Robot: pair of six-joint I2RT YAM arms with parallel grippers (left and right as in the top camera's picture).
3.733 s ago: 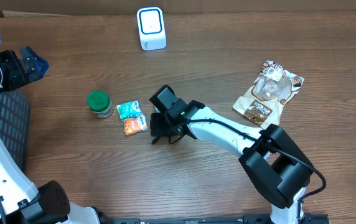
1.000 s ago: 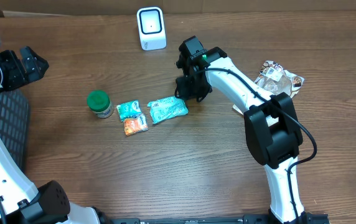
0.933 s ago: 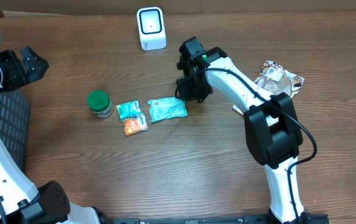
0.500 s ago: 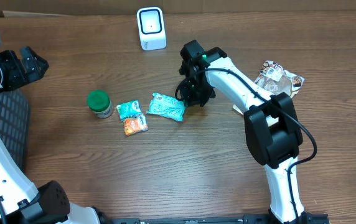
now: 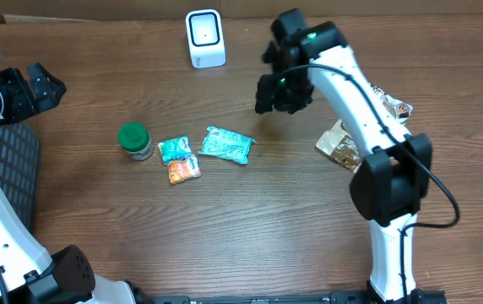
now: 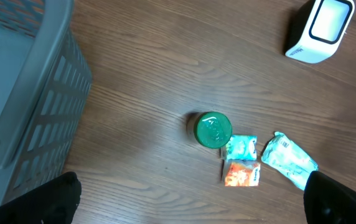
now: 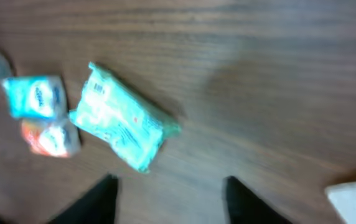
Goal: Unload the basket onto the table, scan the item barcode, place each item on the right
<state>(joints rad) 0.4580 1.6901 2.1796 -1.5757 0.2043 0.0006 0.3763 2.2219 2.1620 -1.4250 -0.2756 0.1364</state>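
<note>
The item, a teal packet (image 5: 226, 144), lies flat on the wooden table beside a small teal sachet (image 5: 174, 149) and an orange sachet (image 5: 183, 171). The white barcode scanner (image 5: 205, 38) stands at the back. My right gripper (image 5: 277, 95) hangs above the table, up and to the right of the packet, open and holding nothing. In the right wrist view the packet (image 7: 123, 117) lies ahead of the open gripper (image 7: 168, 202). My left gripper (image 5: 43, 89) is at the far left, wide open and empty; in its own view the gripper (image 6: 190, 205) is high above the table.
A green-lidded jar (image 5: 133, 140) stands left of the sachets. A brown snack bag (image 5: 347, 143) lies at the right, partly under the right arm. A grey basket (image 5: 13, 169) sits at the left edge, also filling the left wrist view's corner as the basket (image 6: 22, 93).
The right gripper has let go of the teal packet, which dropped flat on the table. The gripper then opened and swung up and to the right. The left arm has not moved.
</note>
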